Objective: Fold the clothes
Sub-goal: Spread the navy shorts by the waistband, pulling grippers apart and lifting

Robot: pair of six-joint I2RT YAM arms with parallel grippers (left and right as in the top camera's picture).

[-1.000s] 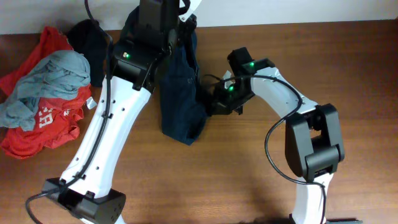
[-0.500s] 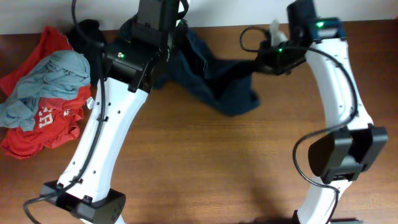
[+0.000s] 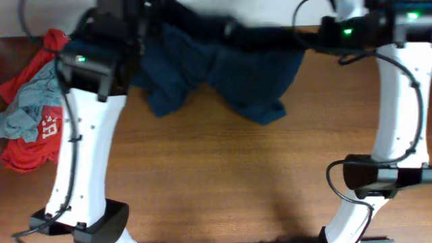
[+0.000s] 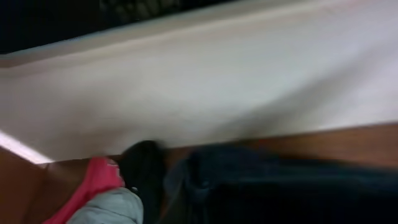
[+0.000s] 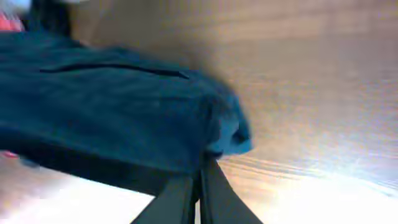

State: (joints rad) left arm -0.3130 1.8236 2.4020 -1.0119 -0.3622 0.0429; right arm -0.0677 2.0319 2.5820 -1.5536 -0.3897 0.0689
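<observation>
The clothes (image 3: 250, 81) hang stretched along the far edge of the surface (image 3: 236, 175), with the waistband pulled into a taut dark line between the two arms and both legs sagging above the wood below it. The right gripper (image 5: 200, 177) has its fingers pressed together on a thin bit of the fabric's edge. The left gripper shows in no view, so I cannot tell whether it grips anything, though the tension suggests it does. The main risk, as I judge it, is the right pinch: it has so little cloth that more spreading could pull the hem free and drop that side in a heap. The line of pull also runs right at the far edge, so a slack release could let the garment slide off the back. The left arm (image 3: 88, 135) reaches over the pile at the far left corner, and the red garment (image 3: 40, 135) and grey garment (image 3: 27, 108) could be snagged or dragged along. The legs hang loosely, so lowering them as they are would set creases. Half a second ago the garment was bunched near the middle of the far edge with the arms closer together. A second ago it was a narrow strip. Both arms have since swung outward toward the far corners.
</observation>
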